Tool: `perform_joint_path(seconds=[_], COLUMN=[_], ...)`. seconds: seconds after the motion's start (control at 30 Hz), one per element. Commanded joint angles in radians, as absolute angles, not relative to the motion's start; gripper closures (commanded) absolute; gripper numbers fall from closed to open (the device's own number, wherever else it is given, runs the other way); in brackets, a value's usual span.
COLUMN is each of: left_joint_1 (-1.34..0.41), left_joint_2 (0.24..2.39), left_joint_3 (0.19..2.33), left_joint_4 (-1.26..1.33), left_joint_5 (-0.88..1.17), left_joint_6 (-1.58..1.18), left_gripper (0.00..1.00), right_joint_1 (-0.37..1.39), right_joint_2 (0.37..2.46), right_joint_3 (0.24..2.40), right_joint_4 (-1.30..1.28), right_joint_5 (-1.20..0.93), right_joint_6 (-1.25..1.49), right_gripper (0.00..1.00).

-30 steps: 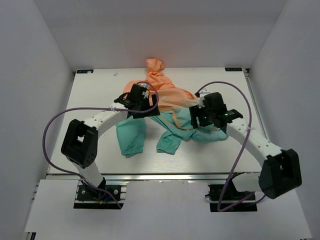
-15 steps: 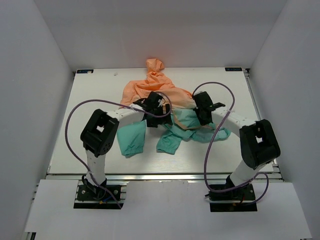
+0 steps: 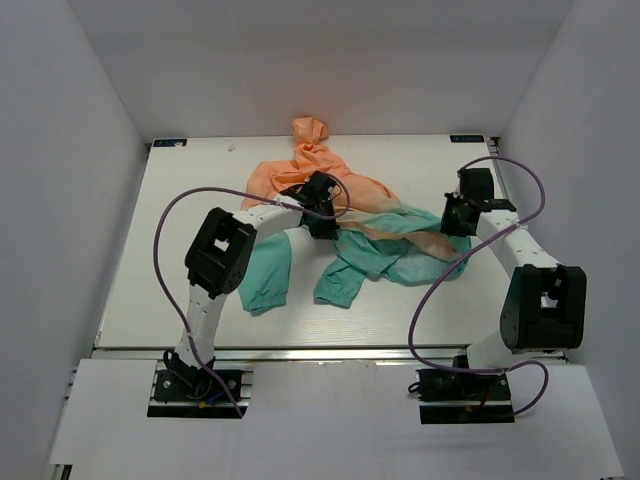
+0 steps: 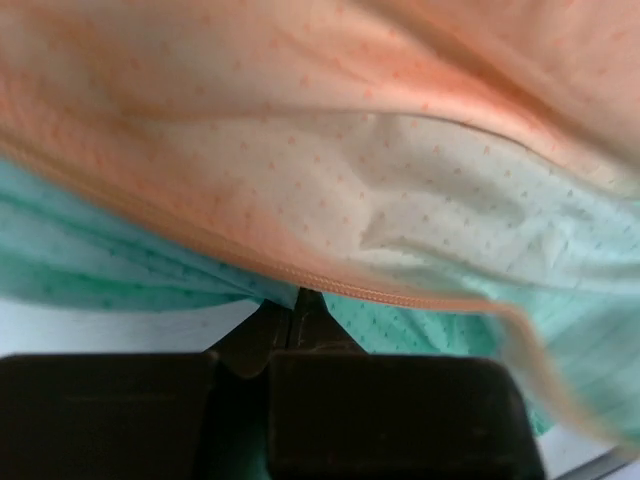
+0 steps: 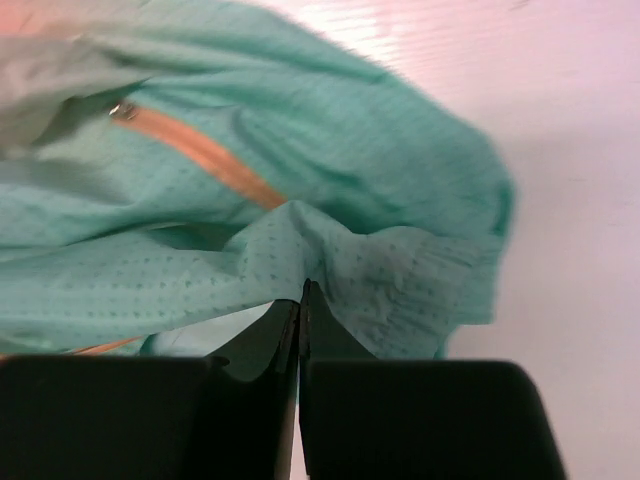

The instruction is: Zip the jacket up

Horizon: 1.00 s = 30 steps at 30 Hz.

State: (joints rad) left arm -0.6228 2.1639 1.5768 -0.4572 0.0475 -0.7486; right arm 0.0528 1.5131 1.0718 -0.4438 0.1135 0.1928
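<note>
The jacket lies crumpled mid-table, its peach-orange hood toward the back and its teal sleeves toward the front. My left gripper sits on its middle. In the left wrist view the left gripper is shut on the fabric right at the orange zipper edge. My right gripper is at the jacket's right end. In the right wrist view the right gripper is shut on a fold of teal hem fabric. Beyond it runs a stretch of orange zipper with a metal pull at its far end.
The white table is boxed in by white walls at the left, back and right. Purple cables loop off the left arm and the right arm. The right gripper is close to the table's right edge.
Both grippers have shut on the jacket. The right one moved right, drawing the teal hem out sideways. The left one moved right onto the zipper edge.
</note>
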Motion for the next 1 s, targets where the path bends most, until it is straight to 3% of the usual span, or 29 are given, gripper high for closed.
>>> perform_joint_path(seconds=[0.0, 0.17, 0.37, 0.53, 0.57, 0.6, 0.67, 0.73, 0.8, 0.97], left_joint_1=[-0.621, -0.62, -0.62, -0.62, -0.62, -0.62, -0.62, -0.618, -0.618, -0.565], left_joint_2=[2.207, 2.051, 1.654, 1.378, 1.355, 1.336, 1.305, 1.295, 1.286, 1.292], left_joint_3=[1.611, 1.412, 1.024, 0.868, 0.856, 0.848, 0.859, 0.894, 0.931, 1.06], left_joint_4=[-0.606, -0.663, -0.833, -1.014, -1.032, -1.07, -1.113, -1.152, -1.175, -1.088], left_joint_5=[-0.047, -0.124, -0.199, -0.242, -0.248, -0.258, -0.305, -0.33, -0.371, -0.474], left_joint_6=[-0.778, -0.782, -0.856, -0.903, -0.904, -0.904, -0.91, -0.916, -0.925, -0.913], left_gripper=[1.0, 1.0, 1.0, 0.97, 0.84, 0.55, 0.27, 0.02, 0.02, 0.02], right_joint_1=[0.074, 0.078, 0.162, 0.435, 0.478, 0.556, 0.624, 0.702, 0.729, 0.744], right_joint_2=[1.488, 1.413, 1.267, 1.227, 1.224, 1.215, 1.204, 1.184, 1.157, 1.163], right_joint_3=[1.039, 0.974, 0.902, 0.894, 0.867, 0.848, 0.803, 0.789, 0.813, 0.977], right_joint_4=[-0.449, -0.417, -0.48, -0.673, -0.695, -0.728, -0.753, -0.778, -0.784, -0.697], right_joint_5=[-0.127, -0.285, -0.217, -0.098, -0.098, -0.1, -0.112, -0.124, -0.124, -0.13], right_joint_6=[0.215, 0.236, 0.304, 0.279, 0.285, 0.294, 0.313, 0.313, 0.29, 0.197], right_gripper=[1.0, 1.0, 1.0, 0.99, 0.98, 0.97, 0.92, 0.7, 0.52, 0.38])
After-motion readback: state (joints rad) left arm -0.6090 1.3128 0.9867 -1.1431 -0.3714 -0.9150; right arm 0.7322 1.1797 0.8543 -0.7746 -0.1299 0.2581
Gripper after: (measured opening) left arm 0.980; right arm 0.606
